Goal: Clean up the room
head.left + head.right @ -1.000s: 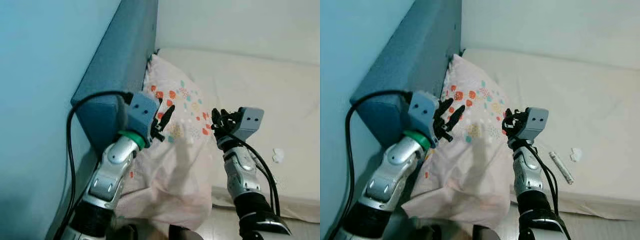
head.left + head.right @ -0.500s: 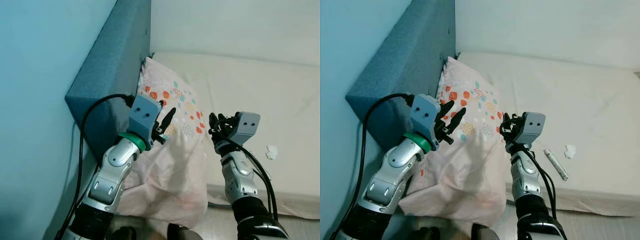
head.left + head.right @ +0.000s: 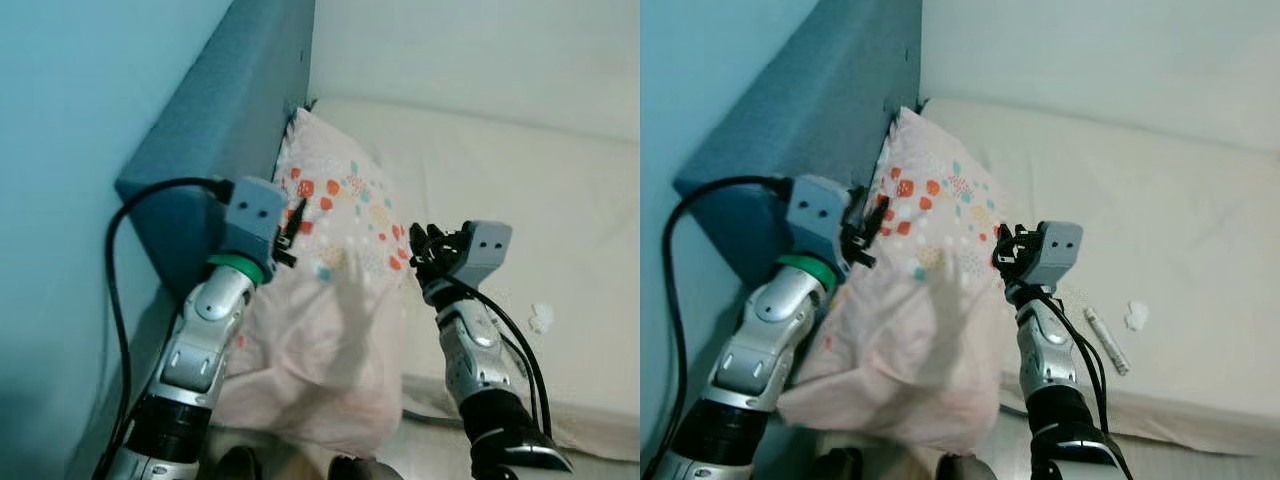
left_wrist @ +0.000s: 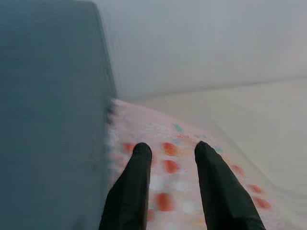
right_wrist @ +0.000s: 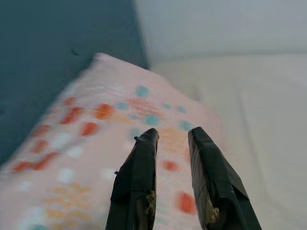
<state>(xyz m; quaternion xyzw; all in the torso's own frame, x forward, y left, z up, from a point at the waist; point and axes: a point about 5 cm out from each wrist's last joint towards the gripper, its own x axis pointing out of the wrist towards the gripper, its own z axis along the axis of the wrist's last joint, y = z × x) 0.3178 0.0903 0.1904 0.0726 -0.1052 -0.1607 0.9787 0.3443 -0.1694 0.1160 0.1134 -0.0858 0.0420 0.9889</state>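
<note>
A pale pink pillow with orange and teal spots lies at the left end of the bed, its far corner tucked against the blue upholstered headboard and its near edge hanging over the front of the mattress. The light blue wall runs along the left beyond the headboard.

The left pincer is raised over the pillow's far left part, just beside the headboard; in the left wrist view its two black fingers stand apart with a clear gap and nothing between them, pointing over the spotted fabric. The right pincer hovers at the pillow's right edge; in the right wrist view its fingers are narrowly parted, with only a slim gap and nothing in it, aimed across the pillow toward the headboard.

On the bare cream mattress to the right of the right arm lie a small tube-like object and, a little farther right, a crumpled white scrap, both well apart from the pillow. A black cable loops from the left wrist camera down beside the left arm.
</note>
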